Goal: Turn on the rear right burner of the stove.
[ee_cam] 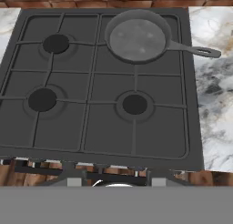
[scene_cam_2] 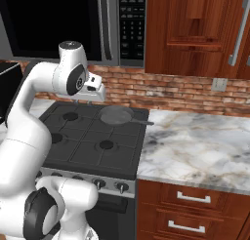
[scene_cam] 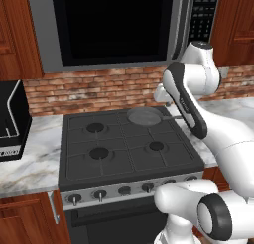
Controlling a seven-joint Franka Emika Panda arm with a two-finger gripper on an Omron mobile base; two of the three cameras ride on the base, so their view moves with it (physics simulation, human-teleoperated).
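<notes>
Marbled grey counter (scene_cam_2: 195, 141) flanks the wide dark grey gas stove (ee_cam: 98, 123); I see a round grey skillet (ee_cam: 136, 38) covering its rear right burner. My pincer's opening I cannot tell.

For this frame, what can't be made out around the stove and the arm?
- Rear right burner: covered by the skillet in the hand view.
- Rightmost stove knobs: left base view, behind the arm's white body.
- Knob markings: too small.
- Gripper fingers: too small to tell open or shut.
</notes>
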